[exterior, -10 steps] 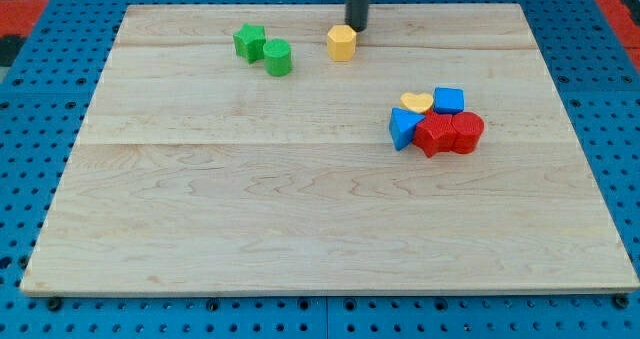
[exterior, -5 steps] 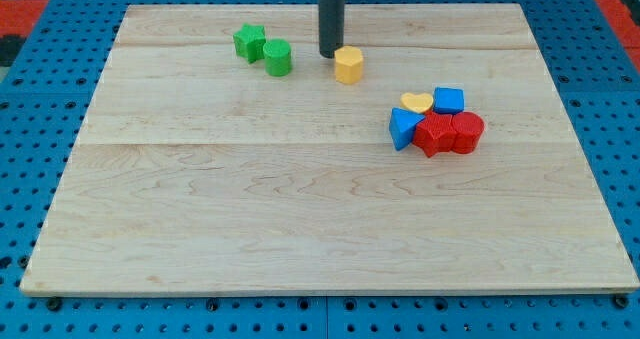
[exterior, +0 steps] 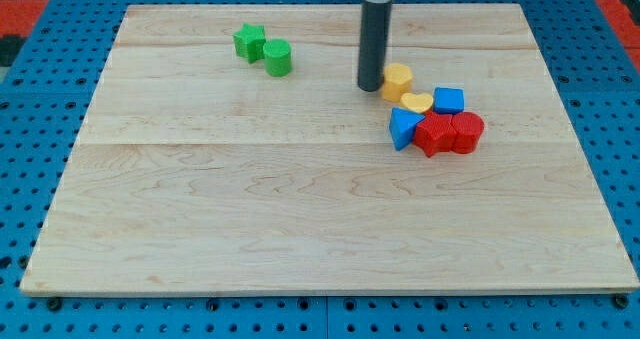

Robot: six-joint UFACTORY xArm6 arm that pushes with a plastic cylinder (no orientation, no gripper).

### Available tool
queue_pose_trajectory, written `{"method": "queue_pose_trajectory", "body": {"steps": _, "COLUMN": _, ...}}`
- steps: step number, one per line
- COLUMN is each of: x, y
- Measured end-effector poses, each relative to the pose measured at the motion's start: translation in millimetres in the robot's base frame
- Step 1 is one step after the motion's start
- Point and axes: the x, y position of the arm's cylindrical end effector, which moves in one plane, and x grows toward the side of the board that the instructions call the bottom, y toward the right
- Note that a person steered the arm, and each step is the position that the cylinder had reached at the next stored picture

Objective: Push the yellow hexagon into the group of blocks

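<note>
8 blocks sit on a pale wooden counter (exterior: pixel 300 229) made of joined planks, which rests on a blue pegboard surface (exterior: pixel 30 159) with red showing at the view's top corners. My tip (exterior: pixel 370 86) stands just to the view's left of the yellow hexagon (exterior: pixel 398 81), touching or nearly touching it. The arm carries no gripper, only this dark rod. The yellow hexagon lies just above the yellow heart (exterior: pixel 417 103), at the top-left edge of the group. That group also holds a blue cube (exterior: pixel 449 100), a blue triangle (exterior: pixel 402 128) and 2 red blocks (exterior: pixel 448 133), packed together. Well apart, toward the view's top left, a green star (exterior: pixel 249 41) touches a green cylinder (exterior: pixel 278 57).
</note>
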Motion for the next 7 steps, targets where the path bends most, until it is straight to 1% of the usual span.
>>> {"method": "queue_pose_trajectory", "body": {"steps": 1, "x": -5.1, "y": 14.7}}
{"method": "queue_pose_trajectory", "body": {"steps": 2, "x": -30.3, "y": 14.7}}
{"method": "queue_pose_trajectory", "body": {"steps": 3, "x": -37.4, "y": 23.5}}
{"method": "queue_pose_trajectory", "body": {"steps": 4, "x": -16.9, "y": 30.1}}
{"method": "queue_pose_trajectory", "body": {"steps": 6, "x": -10.0, "y": 26.9}}
{"method": "queue_pose_trajectory", "body": {"steps": 7, "x": 5.3, "y": 25.8}}
